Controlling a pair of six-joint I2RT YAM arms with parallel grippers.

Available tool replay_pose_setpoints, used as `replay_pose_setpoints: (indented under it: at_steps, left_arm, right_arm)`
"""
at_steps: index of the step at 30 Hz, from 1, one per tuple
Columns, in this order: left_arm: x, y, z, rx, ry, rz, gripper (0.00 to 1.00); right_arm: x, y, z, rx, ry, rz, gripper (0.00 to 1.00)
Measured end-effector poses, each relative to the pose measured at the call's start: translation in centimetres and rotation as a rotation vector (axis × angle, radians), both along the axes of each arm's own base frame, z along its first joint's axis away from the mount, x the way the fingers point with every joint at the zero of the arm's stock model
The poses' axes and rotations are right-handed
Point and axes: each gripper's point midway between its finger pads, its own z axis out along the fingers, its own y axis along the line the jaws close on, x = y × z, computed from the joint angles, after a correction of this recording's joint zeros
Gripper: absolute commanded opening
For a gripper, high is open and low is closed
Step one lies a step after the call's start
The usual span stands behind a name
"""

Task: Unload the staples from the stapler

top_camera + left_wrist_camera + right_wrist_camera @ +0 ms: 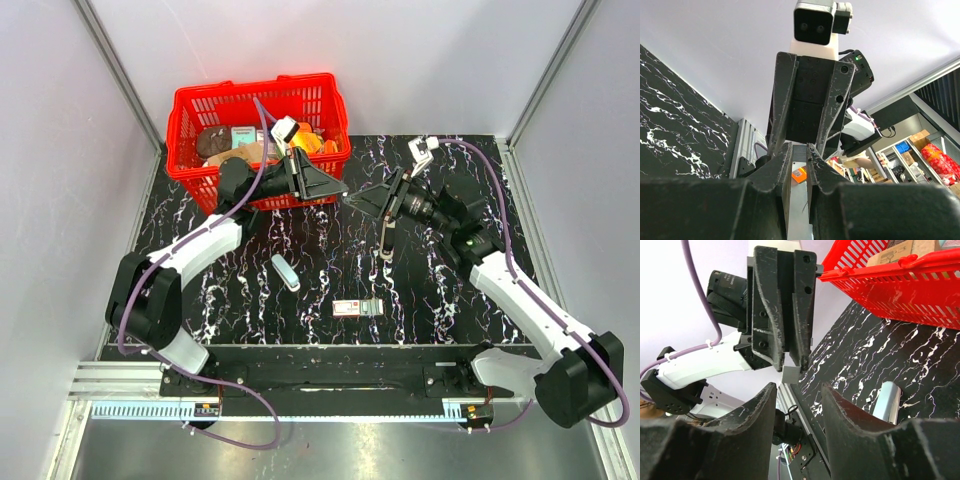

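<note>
A short grey strip of staples (791, 374) is pinched between the tips of my left gripper (341, 190), which is shut on it and held in the air in front of the basket. In the left wrist view the strip (799, 153) shows between the closed left gripper (799, 146). My right gripper (360, 200) faces it tip to tip; in its own view the right gripper (797, 388) stands open just below the strip, with nothing between its fingers. A small light-blue stapler (285, 272) lies on the black marbled table, also visible as the stapler (887, 402) in the right wrist view.
A red basket (190, 165) full of objects stands at the back left, right behind the left gripper. A small red-and-silver item (358, 308) lies near the front middle. A slim dark-and-white bar (386, 238) is below the right gripper. Frame posts border the table.
</note>
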Motion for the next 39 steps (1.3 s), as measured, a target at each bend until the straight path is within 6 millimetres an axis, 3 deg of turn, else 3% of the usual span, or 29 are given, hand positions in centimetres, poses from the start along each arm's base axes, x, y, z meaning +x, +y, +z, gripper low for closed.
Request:
replay_pose_setpoints:
  at_steps: [16,29,33,39]
  left_arm:
    - [0.08,-0.05,-0.3,0.012,0.007,0.004,0.1]
    - [0.28,-0.04,-0.38,0.014,0.003,0.013,0.18]
    - [0.25,-0.01,-0.35,0.016,-0.001,0.016,0.31]
    - [0.17,0.1,-0.45,0.032,-0.015,0.024,0.63]
  right_arm:
    - [0.79,0.29,0.4,0.012,-0.005,-0.011,0.33]
    - [0.86,0.33,0.32,0.015,0.003,-0.012,0.08]
    - [0.86,0.33,0.32,0.015,0.003,-0.012,0.04]
    - [0.81,0.26,0.18,0.005,0.001,-0.015,0.02]
